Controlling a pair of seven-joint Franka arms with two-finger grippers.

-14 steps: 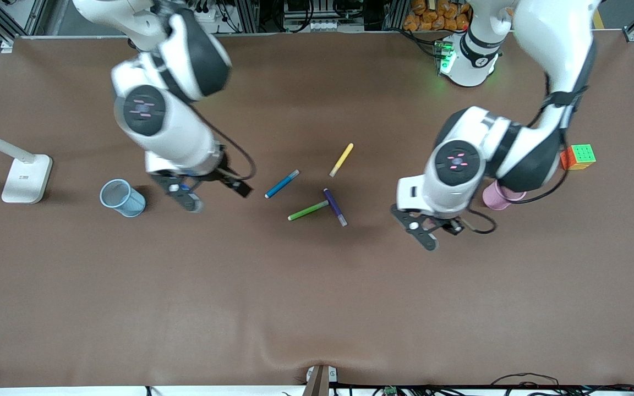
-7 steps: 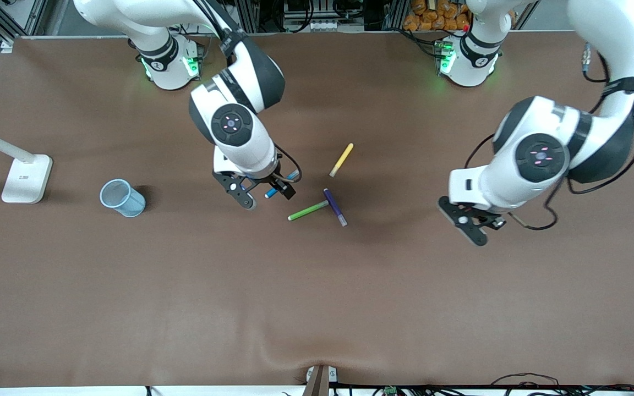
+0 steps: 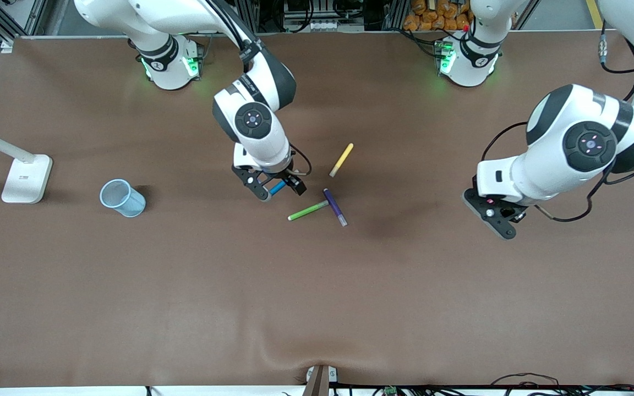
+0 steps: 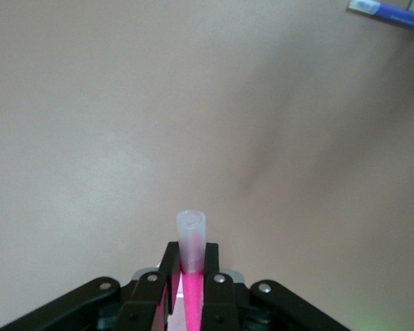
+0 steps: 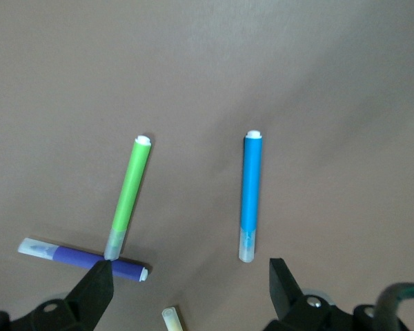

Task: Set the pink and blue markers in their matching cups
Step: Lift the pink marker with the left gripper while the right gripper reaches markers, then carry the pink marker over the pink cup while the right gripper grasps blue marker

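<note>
The right gripper (image 3: 276,190) hangs open over the smooth blue marker (image 5: 250,195) lying mid-table. The left gripper (image 4: 190,279) pinches the pink marker (image 4: 191,265) near the left arm's end. The see-through blue cup (image 3: 123,197) stands toward the right arm's end; no pink cup shows.

Front view: high camera, looking steeply down on the whole counter (image 3: 317,308), arm bases along its upper edge; distant, wide.

Left wrist view: camera on the left arm's wrist, looking past the left gripper (image 4: 192,276) at bare counter below; close. A purple pen (image 4: 393,14) shows at the picture's edge.

Right wrist view: camera on the right arm's wrist, looking straight down past the right gripper (image 5: 193,283); close.

Shared: blue marker (image 5: 250,194) (image 3: 277,188), green pen (image 5: 127,196) (image 3: 307,210) and purple pen (image 5: 83,256) (image 3: 334,207) appear in the right wrist and front views.
</note>
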